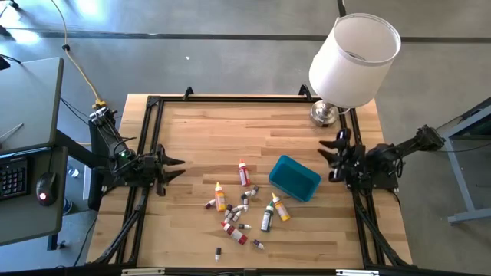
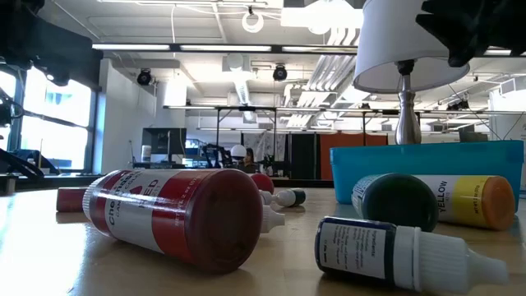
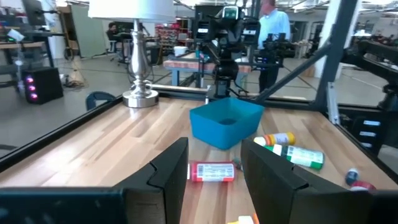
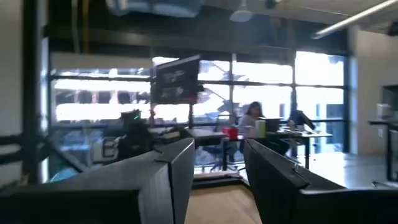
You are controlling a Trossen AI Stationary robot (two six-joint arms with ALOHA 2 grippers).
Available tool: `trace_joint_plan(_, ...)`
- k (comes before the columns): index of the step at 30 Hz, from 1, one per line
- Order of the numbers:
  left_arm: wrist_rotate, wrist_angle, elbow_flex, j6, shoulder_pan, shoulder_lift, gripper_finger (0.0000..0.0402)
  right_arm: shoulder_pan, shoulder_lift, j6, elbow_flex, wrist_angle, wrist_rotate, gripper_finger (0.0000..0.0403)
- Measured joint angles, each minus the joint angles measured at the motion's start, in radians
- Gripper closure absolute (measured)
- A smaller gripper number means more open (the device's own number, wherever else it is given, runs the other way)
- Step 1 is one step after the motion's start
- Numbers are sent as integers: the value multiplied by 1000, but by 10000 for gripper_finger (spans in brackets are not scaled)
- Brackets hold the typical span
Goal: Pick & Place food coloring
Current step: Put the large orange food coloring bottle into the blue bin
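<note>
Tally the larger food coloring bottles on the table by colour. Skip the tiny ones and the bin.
Red bottles: 2
Yellow bottles: 2
Dark green bottle: 1
Total: 5

dropper bottles (image 1: 244, 173): about a dozen, scattered
teal bin (image 1: 294, 178): one
lamp (image 1: 354, 60): one
robot arms: two, one pincer each, left (image 1: 176, 169), right (image 1: 325, 149)

Open-plan lab: exposed ceiling ducts (image 2: 246, 86), desks (image 4: 298, 140), robot rigs (image 3: 227, 37).
</note>
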Motion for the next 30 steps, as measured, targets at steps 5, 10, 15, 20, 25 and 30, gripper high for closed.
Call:
trace_joint_plan(5,-63,1,0,0,0,0,257,-1,0,21,0,75,158,270)
trace_joint_plan(10,-119,71,1,1,0,0,257,-1,0,119,0,71,86,270)
trace_joint_plan(15,-199,194,1,71,0,0,257,-17,56,216,46,38,34,270)
trace_joint_plan(20,-222,287,1,89,0,0,257,-44,238,218,213,-86,42,270)
trace_joint_plan(25,-277,378,1,88,0,0,257,-81,511,337,478,-420,52,270)
trace_joint_plan(30,-283,396,39,149,0,0,257,-181,786,539,720,-688,25,270)
